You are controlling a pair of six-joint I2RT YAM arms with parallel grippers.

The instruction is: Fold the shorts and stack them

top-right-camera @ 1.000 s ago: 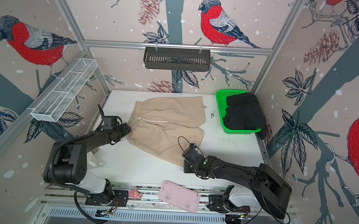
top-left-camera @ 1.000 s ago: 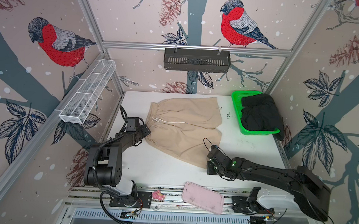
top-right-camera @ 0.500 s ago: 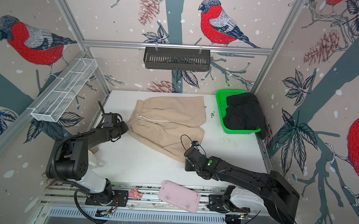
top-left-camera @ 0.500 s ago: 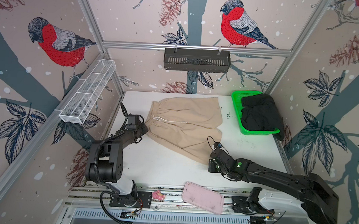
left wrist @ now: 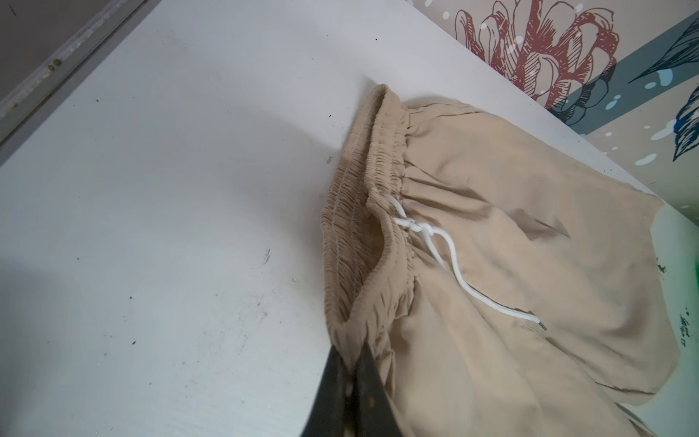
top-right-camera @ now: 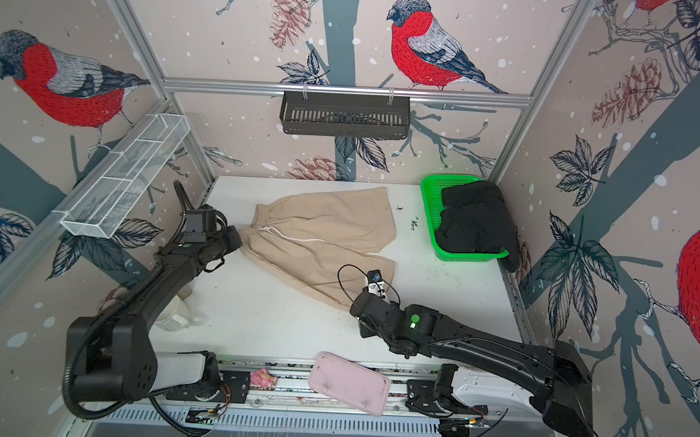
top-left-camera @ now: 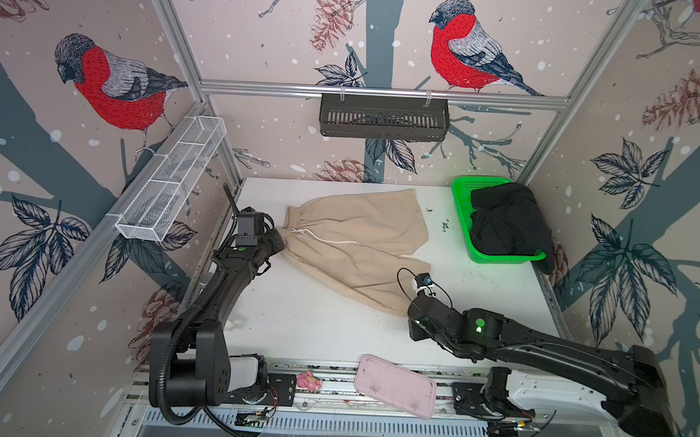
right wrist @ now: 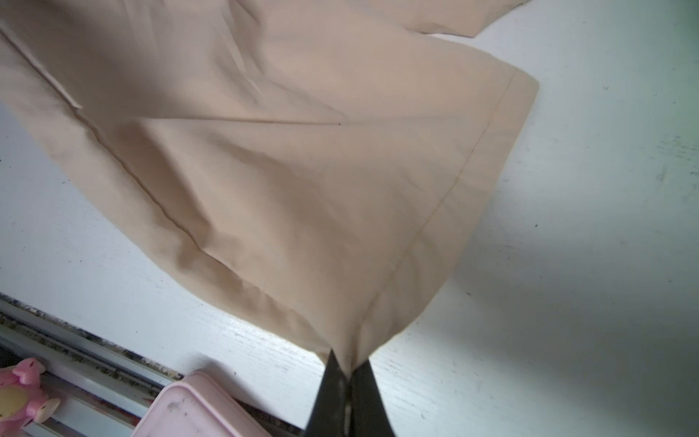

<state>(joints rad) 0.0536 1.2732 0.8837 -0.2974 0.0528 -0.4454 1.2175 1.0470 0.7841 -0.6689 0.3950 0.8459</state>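
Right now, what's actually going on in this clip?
Both arms have hold of the beige shorts, which lie spread on the white table. The left gripper has its jaws shut on one end of the elastic waistband. The right gripper has its jaws shut on the hem corner of the leg nearest the robot. No fold is made yet. The black shorts sit bunched in the green basket at the far right corner, untouched.
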